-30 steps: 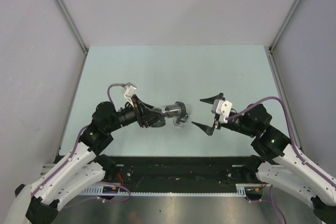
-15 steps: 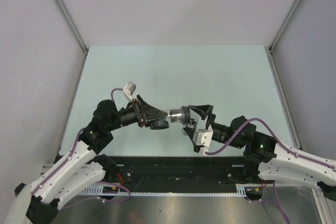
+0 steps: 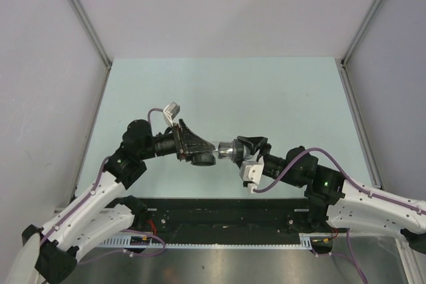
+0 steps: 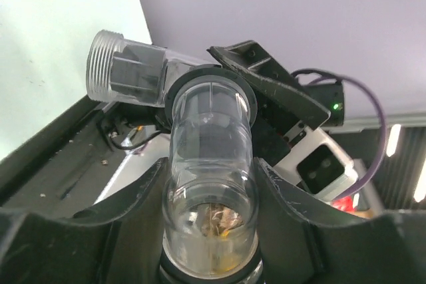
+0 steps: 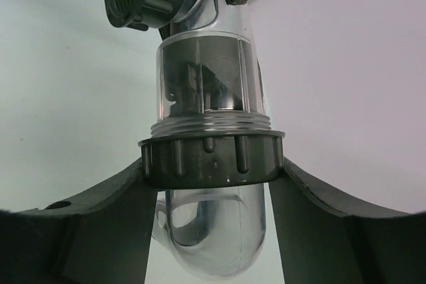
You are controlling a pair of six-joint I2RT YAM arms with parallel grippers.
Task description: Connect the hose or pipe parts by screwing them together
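Pipe (image 4: 212,131) hangs mid-air above the counter (image 3: 200,84), between your arms. Your left tool (image 4: 212,184) clamps its clear body to brace it, while your right tool (image 5: 213,167) pinches the dark ring (image 5: 200,159), likely for twisting it tight.

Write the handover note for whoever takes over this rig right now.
Left gripper: jaws shut on the clear tube, held in the air over the table.
Right gripper: jaws shut on the dark ribbed ring at that tube's far end.
Done: the parts are brought together and the ring sits on the thread.
Left: turn the ring until tight. How far on it is cannot be told.
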